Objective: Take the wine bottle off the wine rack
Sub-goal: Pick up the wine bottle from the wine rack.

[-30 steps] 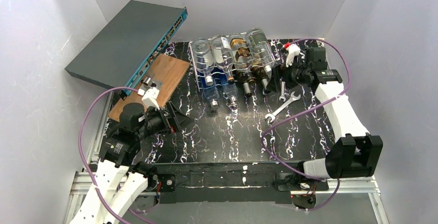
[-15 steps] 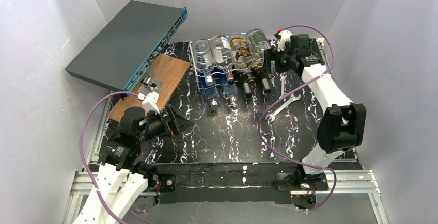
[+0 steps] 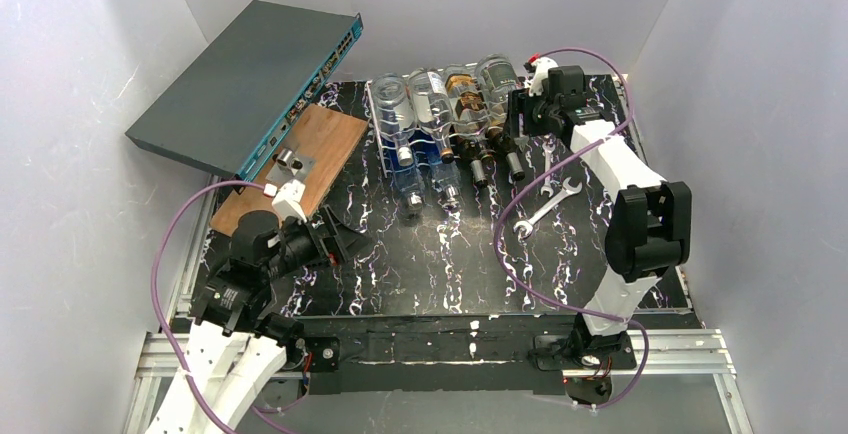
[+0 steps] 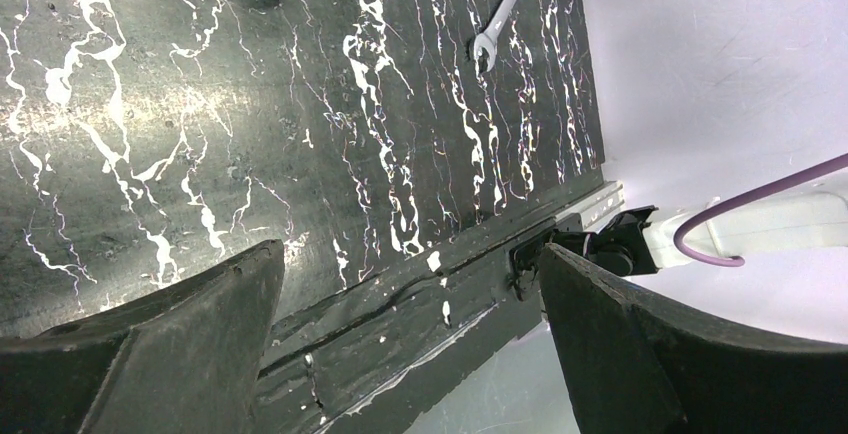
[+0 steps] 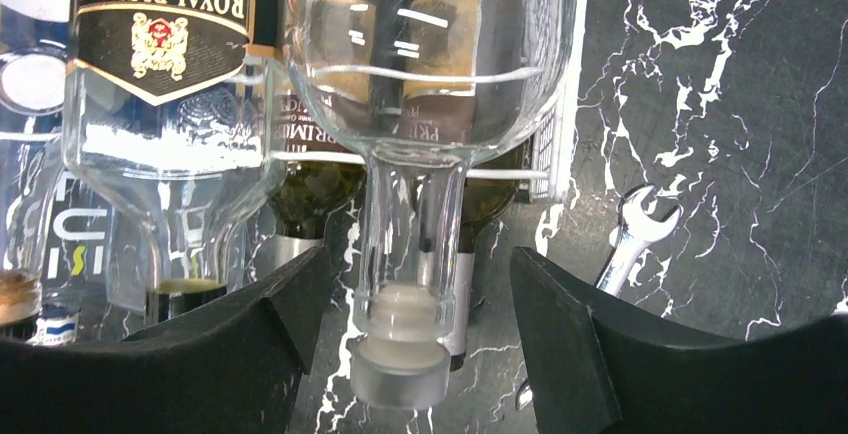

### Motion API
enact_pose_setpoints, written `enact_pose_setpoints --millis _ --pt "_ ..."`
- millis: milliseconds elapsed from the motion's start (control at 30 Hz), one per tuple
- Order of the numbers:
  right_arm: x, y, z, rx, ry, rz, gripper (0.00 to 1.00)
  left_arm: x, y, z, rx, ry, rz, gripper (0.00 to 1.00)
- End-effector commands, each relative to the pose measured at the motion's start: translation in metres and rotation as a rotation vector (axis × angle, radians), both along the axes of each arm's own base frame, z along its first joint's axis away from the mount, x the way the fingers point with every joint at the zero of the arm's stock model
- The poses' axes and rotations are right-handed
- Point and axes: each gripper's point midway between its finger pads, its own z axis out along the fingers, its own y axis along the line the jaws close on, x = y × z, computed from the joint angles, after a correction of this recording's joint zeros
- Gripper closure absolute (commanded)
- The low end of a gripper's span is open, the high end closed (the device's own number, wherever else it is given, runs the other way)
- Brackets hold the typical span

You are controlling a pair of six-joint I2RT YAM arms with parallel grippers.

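Grey switch (image 3: 250,79) leaned on the left wall with a wooden board (image 3: 300,159) below it; neither had moved over the last second. The left gripper (image 3: 335,237) stayed parked high over the mat near the board. Its wrist view showed the jaws spread wide with nothing between them.

The rack (image 3: 378,124) stood at the back of the mat, loaded with several bottles lying necks toward the arms. The target appeared to be the clear bottle (image 3: 500,84) at the right end of the upper row. It still lay fully in its cradle.

The right gripper (image 3: 515,119) had swung in from beside the rack's right edge to the front of that bottle. In the wrist view its fingers (image 5: 270,324) flanked the neck just above the frosted cap. The jaws had narrowed from their widest setting. A gap remained on each side of the neck, so no grip was yet made.

A wrench (image 3: 545,206) lay on the mat just right of the rack, untouched.

Judgement: the approach was complete and closure was under way. Removal had not begun. The next step called for a firm clamp on the neck before any pull toward the arms.
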Motion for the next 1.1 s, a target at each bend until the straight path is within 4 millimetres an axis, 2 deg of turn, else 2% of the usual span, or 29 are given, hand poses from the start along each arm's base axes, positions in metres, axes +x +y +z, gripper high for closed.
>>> enact_pose_setpoints --millis 0,267,1067 --pt "0.024 0.006 0.028 0.017 -0.114 -0.03 0.26 -0.004 0.004 -0.007 0.012 0.012 0.011 0.02" --pt "0.028 0.013 0.013 -0.001 -0.091 -0.037 0.3 -0.004 0.004 -0.009 0.019 0.018 0.011 0.02" --pt "0.032 0.022 0.003 0.065 -0.05 -0.066 0.38 -0.005 0.005 -0.018 0.019 0.032 0.016 0.02"
